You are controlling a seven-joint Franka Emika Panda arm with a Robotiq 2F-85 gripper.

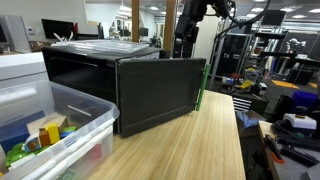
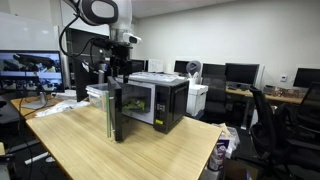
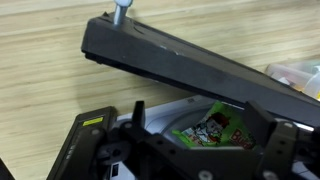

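A black microwave [image 1: 85, 70] stands on a wooden table [image 1: 205, 140] with its door [image 1: 160, 92] swung open; both exterior views show it [image 2: 165, 100]. My gripper [image 1: 185, 38] hangs at the open front, above the door's top edge [image 2: 113, 108]. In the wrist view the door [image 3: 190, 62] runs across the frame. Below it my gripper [image 3: 200, 112] has its fingers spread wide. A green snack packet [image 3: 213, 130] lies between and beneath them on the pale microwave floor. The fingers do not touch it.
A clear plastic bin [image 1: 60, 135] with coloured items sits at the table's near corner. A white box [image 2: 198, 98] stands behind the microwave. Office chairs [image 2: 268, 120], desks and monitors surround the table [image 2: 90, 150].
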